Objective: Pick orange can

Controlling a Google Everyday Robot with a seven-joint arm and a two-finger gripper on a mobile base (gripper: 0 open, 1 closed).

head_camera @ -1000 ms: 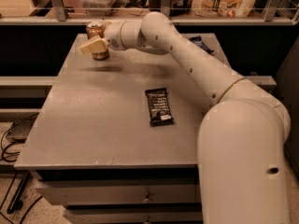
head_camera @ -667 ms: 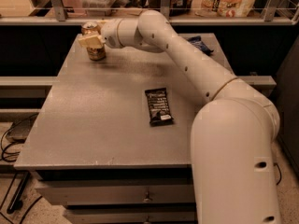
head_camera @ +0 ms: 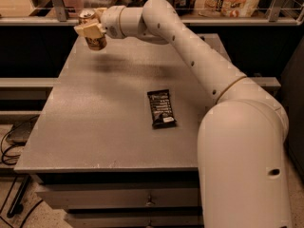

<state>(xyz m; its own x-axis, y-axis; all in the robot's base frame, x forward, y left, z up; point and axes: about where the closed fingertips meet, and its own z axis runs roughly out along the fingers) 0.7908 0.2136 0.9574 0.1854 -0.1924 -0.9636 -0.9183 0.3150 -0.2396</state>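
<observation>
While my arm [head_camera: 190,46] reaches over the table [head_camera: 95,127], my claw [head_camera: 91,29] pinches the can [head_camera: 97,42] above its far left corner; a wrapper [head_camera: 161,108] lies flat mid-table.

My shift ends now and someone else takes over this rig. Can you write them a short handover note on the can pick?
Tool: above the far left corner of the grey table, shut on the orange-gold cylindrical metal drink can.
Can: roughly upright in the tool and apparently clear of the table, with a shadow on the surface below it.
Other: a flat dark snack-bar wrapper lies near the table's middle, apart from the arm.
Done: can grasped and, it seems, lifted.
Left: probably only to check that the grip is secure and the can is fully raised.
</observation>
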